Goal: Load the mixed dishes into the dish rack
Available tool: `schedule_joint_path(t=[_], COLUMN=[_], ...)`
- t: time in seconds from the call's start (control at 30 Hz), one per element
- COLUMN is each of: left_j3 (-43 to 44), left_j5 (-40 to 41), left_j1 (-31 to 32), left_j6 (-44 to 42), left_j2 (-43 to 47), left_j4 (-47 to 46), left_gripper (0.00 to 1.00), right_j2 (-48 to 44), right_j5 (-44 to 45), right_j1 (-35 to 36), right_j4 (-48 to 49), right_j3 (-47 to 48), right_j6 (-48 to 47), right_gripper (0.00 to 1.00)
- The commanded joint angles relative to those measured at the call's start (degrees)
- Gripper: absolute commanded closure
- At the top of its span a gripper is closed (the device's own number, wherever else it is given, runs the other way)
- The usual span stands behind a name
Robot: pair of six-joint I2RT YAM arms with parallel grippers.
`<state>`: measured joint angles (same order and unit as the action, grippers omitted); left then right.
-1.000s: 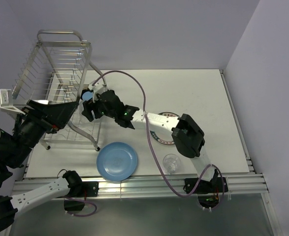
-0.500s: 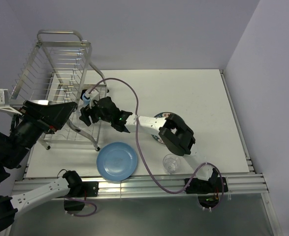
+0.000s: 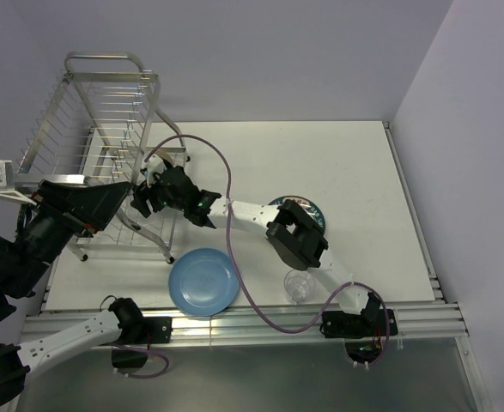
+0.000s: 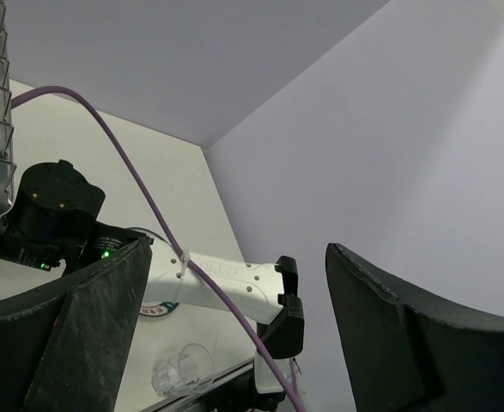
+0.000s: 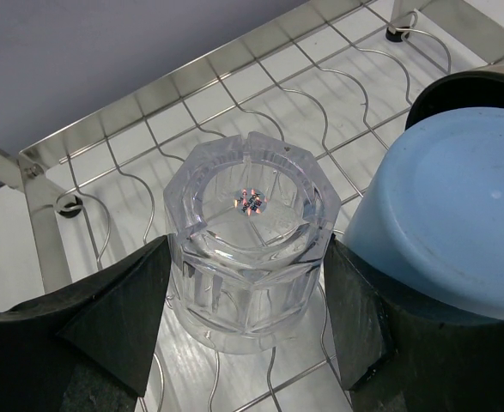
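standing mouth-down on the dish rack's [image 3: 97, 112] wire tier, just beside the inverted light-blue cup [image 5: 440, 206], the clear glass [image 5: 247, 215] sits squarely between the right gripper's [image 5: 245, 257] fingers [image 5: 114, 318], which clamp its sides, while the left gripper [image 4: 239, 249] hangs spread and empty.

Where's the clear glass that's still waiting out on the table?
In the top view the clear glass stands near the front edge of the table, just right of the light-blue plate and close under the right arm.
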<state>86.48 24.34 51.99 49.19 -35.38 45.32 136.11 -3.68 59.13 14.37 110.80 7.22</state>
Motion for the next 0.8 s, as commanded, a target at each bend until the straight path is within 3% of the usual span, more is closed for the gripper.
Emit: schedule_joint_path(t=[0.0,0.1,0.33,0.77], left_j3=[0.62,1.06,1.33,-0.17], left_j5=[0.27,1.15,0.63,0.36], left_j1=[0.13,0.13,0.13,0.13], left_j6=[-0.67,-1.2,-1.82,-1.03], left_j2=[-0.04,0.13,-0.48,-0.04], left_j4=[-0.5,-0.41,-0.32,-0.93], left_gripper=[0.1,0.07,0.05,0.05], right_j2=[0.29,0.82,1.17,-0.49], right_j5=[-0.01,0.52,1.4,2.1], right_j1=[0.98,1.16,1.69,1.86], right_j4=[1.45,0.75,0.4,1.89], right_j3=[3.54,4.15,4.42,0.56], right_j6=[-1.68,-2.04,-2.74,-3.8], right_gripper=[0.71,0.48,0.21,0.13])
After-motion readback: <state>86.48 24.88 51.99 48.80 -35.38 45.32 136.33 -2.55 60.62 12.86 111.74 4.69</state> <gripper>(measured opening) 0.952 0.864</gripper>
